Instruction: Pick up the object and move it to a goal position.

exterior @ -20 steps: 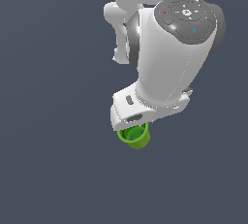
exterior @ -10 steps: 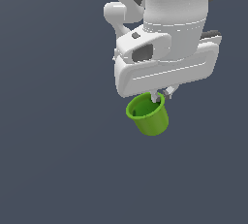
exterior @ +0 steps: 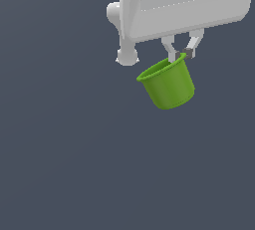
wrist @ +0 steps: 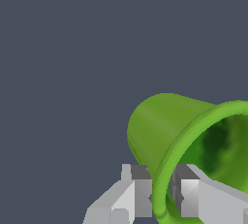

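Background: a uniform dark grey-blue surface fills both views; no seam or edge can be made out on it.

Arm: the white Panda arm occupies the upper part of the exterior view, from about 11 o'clock round to 2 o'clock of the frame centre. Its broad pale housing spans the top edge. A rounded white knob hangs at the housing's 7 o'clock corner, just beside the cup's rim but apart from it.

Cup: the green cup hangs below the housing, at roughly 2 o'clock from the centre of the exterior view. It is tilted, with its mouth turned up towards the gripper and its narrower base pointing to about 5 o'clock. Nothing touches its base or outer wall apart from the gripper. In the wrist view the cup lies close to the lens, mouth open towards the camera and its dark green interior visible.

Gripper: the gripper reaches down from the housing to the rim at the cup's 1 o'clock side. The jaws are clenched on the rim wall. In the wrist view one finger presses the outside of the wall, while the other finger sits inside the mouth, the thin rim lip pinched between them.
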Available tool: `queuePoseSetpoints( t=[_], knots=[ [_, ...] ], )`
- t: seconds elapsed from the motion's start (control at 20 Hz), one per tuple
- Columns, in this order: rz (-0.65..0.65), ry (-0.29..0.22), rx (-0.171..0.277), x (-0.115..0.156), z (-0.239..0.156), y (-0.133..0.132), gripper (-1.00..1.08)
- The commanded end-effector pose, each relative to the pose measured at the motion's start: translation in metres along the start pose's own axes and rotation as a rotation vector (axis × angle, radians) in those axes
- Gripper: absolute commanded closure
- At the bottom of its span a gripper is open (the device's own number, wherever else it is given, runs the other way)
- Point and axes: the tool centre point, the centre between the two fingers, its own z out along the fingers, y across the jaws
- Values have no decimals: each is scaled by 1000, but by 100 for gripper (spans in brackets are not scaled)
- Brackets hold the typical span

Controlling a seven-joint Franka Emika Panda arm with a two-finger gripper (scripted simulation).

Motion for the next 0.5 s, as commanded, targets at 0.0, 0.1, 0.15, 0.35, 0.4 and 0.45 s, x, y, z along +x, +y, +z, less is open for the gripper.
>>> queuePoseSetpoints(
  t=[0.0, 0.1, 0.15, 0.35, 0.4, 0.45],
  knots=[
    [11, 44, 7, 1, -19, -5, 108],
    [17, 69, 12, 0, -30, -7, 108],
    [20, 80, 14, 0, -35, -8, 108],
    [28, 112, 19, -1, -50, -12, 108],
    [29, 117, 20, -1, -52, -12, 108],
    [30, 121, 21, -1, -53, -12, 108]
  ],
)
